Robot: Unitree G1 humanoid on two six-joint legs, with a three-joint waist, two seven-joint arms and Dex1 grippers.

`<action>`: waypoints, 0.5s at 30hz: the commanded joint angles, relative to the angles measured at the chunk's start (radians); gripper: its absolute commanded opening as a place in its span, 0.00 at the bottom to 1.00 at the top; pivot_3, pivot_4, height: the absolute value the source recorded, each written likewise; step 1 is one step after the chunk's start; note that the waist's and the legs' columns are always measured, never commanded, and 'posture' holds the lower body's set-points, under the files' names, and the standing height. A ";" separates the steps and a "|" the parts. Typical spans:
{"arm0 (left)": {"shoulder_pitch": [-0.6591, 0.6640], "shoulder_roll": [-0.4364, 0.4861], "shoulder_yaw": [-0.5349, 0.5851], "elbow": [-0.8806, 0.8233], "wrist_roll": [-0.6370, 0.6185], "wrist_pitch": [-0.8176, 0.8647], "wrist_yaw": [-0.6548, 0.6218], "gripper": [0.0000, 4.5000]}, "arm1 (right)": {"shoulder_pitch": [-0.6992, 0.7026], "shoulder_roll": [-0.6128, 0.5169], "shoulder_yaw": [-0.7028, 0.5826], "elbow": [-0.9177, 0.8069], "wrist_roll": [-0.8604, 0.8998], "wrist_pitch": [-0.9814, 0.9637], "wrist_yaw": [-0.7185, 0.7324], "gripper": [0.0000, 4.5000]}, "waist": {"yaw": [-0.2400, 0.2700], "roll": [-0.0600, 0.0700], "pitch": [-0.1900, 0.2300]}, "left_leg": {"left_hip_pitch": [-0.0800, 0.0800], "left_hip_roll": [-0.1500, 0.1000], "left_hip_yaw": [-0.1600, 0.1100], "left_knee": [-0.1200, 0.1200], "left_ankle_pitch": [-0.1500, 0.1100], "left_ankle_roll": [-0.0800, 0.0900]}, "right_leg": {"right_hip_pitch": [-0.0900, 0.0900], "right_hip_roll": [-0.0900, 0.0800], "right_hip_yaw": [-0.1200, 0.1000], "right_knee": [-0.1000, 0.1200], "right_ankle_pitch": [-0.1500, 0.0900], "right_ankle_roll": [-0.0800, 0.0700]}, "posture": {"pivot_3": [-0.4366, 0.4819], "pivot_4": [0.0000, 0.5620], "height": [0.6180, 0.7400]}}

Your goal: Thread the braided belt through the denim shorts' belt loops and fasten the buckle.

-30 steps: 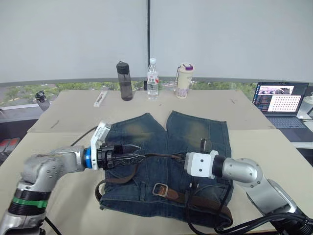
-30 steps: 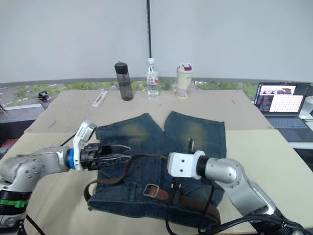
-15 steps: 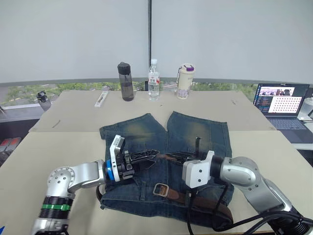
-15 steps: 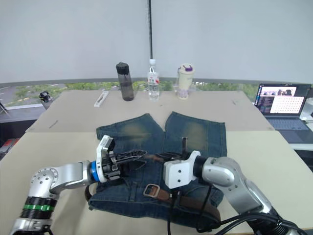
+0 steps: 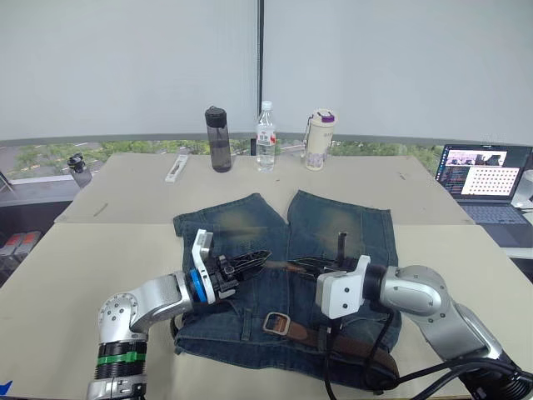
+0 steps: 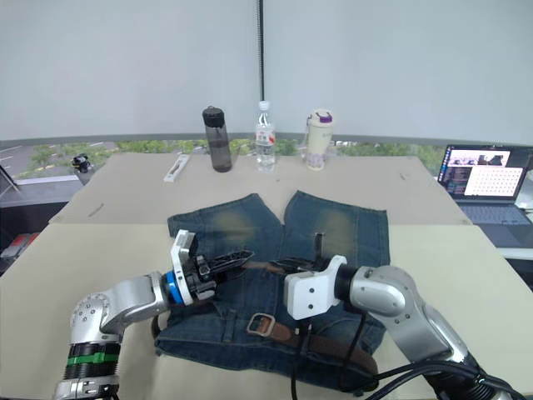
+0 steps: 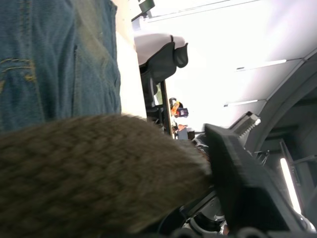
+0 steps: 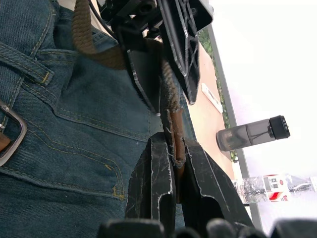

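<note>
On the near table, front edge: belt [image 5: 354, 343] lies along the shorts' waistband, buckle [image 5: 276, 323] flat near the middle, dark strap running on toward the right hip.
Shorts [image 5: 250, 225]: spread flat, waistband nearest the robot, legs pointing away; bare tabletop open on both sides.
Belt loops [image 8: 25, 64]: one seen close in the right wrist view, beside the buckle frame.
Right gripper [image 5: 310, 266]: over mid-shorts, fingers [image 8: 153, 183] clamped on the belt's free end.
Left gripper [image 5: 252, 259]: just left of the right one, tips nearly meeting it; closing on the same strap, which fills its wrist view.
Strap between them: raised off the denim, short span.
Table [image 5: 50, 283]: seam to a second table behind the legs.
Far edge: dark bottle [image 5: 216, 139], clear bottle [image 5: 266, 137], cup [image 5: 318, 139] in a row; laptop [image 5: 487, 180] far right.
</note>
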 commanded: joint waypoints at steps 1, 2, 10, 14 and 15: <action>-0.014 0.025 0.005 -0.043 -0.019 0.025 -0.029 0.06 | -0.012 0.015 -0.038 -0.036 0.011 0.012 -0.008 0.00 | 0.000 0.000 0.000 | 0.000 0.000 0.000 0.000 0.000 0.000 | 0.000 0.000 0.000 0.000 0.000 0.000 | 0.48 0.27 1.00; -0.014 0.041 0.004 -0.047 -0.019 0.025 -0.034 0.01 | -0.008 0.019 -0.043 -0.040 0.016 0.032 -0.008 0.00 | -0.001 0.000 0.000 | 0.000 0.000 0.000 0.000 0.000 -0.001 | 0.000 0.000 0.000 0.000 0.000 0.000 | 0.48 0.27 1.00; 0.021 0.216 0.002 -0.144 -0.019 -0.028 -0.089 0.00 | 0.077 0.024 -0.149 -0.165 0.277 0.389 0.056 0.26 | 0.000 -0.001 0.000 | -0.001 0.000 -0.003 -0.001 -0.001 -0.004 | 0.000 -0.001 -0.001 -0.001 -0.001 -0.003 | 0.48 0.27 1.00; 0.084 0.297 -0.006 -0.224 0.002 -0.061 -0.167 0.00 | 0.182 -0.029 -0.169 -0.233 0.345 0.479 0.096 0.57 | 0.000 -0.001 0.000 | 0.000 0.000 -0.003 -0.003 -0.003 -0.008 | 0.001 -0.001 -0.002 -0.007 -0.001 -0.007 | 0.48 0.27 1.00; 0.096 0.310 -0.009 -0.234 0.017 -0.070 -0.184 0.00 | 0.196 -0.031 -0.171 -0.242 0.356 0.497 0.095 0.63 | 0.001 -0.001 0.000 | 0.000 0.001 -0.004 -0.003 -0.004 -0.009 | -0.001 -0.001 -0.003 -0.009 -0.001 -0.008 | 0.48 0.27 1.00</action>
